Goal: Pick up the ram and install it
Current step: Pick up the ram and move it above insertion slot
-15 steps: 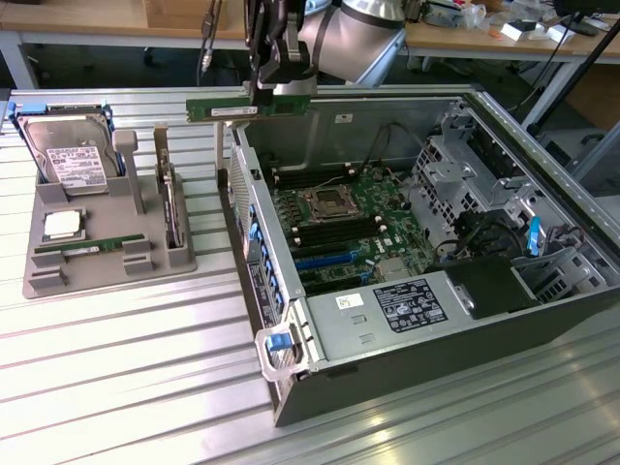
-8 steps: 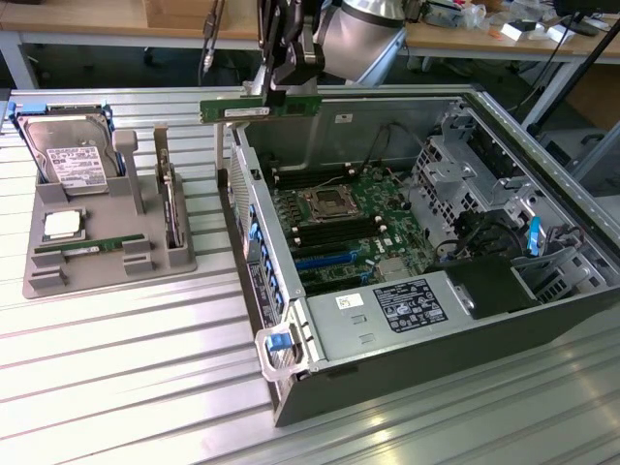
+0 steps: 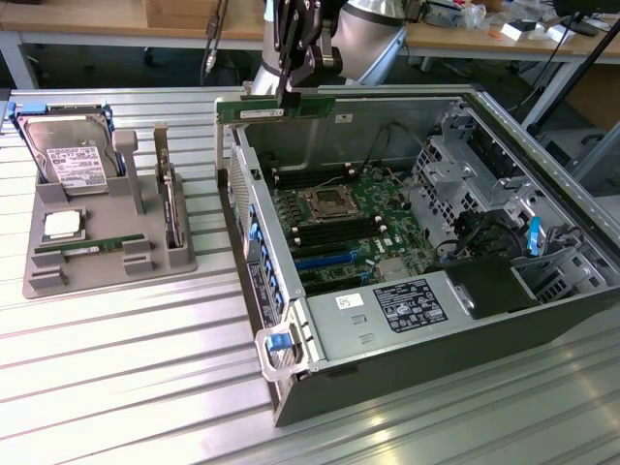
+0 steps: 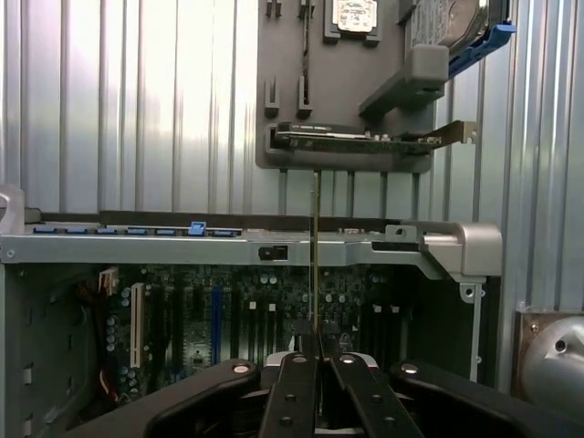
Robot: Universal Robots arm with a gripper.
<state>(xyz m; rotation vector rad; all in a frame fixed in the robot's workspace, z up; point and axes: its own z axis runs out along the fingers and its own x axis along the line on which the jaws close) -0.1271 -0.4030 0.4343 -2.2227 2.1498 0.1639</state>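
Exterior view: the pincer (image 3: 289, 95) is clamped on the ram (image 3: 276, 111) above the open computer case (image 3: 436, 373); pickup done, not yet seated in the motherboard (image 3: 387, 232).

Open computer case (image 3: 426, 363) and parts holder (image 3: 107, 257) on a slatted table (image 3: 126, 368).
The motherboard (image 3: 339, 218) lies inside the case below the gripper (image 3: 288, 97); the parts holder, carrying a hard drive (image 3: 68, 155) and processor chip (image 3: 61, 225), stands well aside from it.

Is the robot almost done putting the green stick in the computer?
Partway. The ram is already picked up: the gripper holds it in the air above the open computer case. It is not yet in a slot on the motherboard.
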